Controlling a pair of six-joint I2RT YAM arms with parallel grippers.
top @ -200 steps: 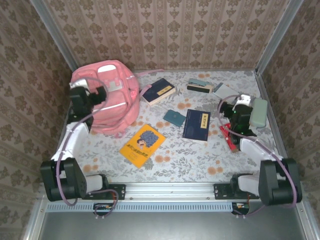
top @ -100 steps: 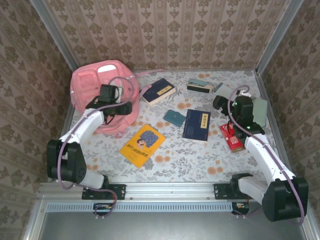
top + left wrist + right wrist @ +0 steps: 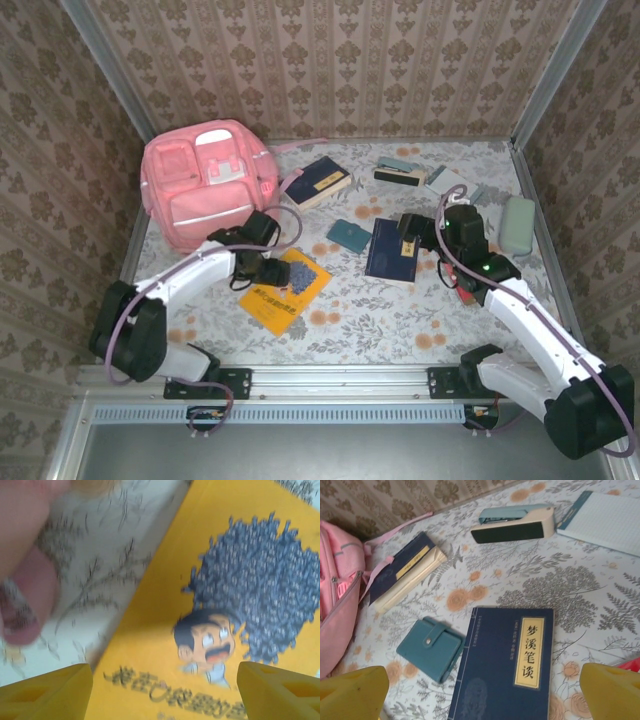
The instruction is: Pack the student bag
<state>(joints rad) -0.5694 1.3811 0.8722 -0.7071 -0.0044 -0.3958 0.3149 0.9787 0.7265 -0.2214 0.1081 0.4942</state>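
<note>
We're in a mock-up robot test cell: wallpaper panels (image 3: 340, 60) held in aluminium framing (image 3: 555, 72), a floral-cloth table (image 3: 380, 315), two arms (image 3: 190, 275) bolted to a metal rail (image 3: 340, 379).

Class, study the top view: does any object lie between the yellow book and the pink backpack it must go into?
No loose object lies between the yellow book and the student bag, just flowered cloth. The left gripper, open, hovers over the book's corner, its arm crossing that gap.

White arm links (image 3: 190, 275), black joints (image 3: 130, 340), purple cables (image 3: 298, 225), yellow fingers (image 3: 50, 697).
</note>
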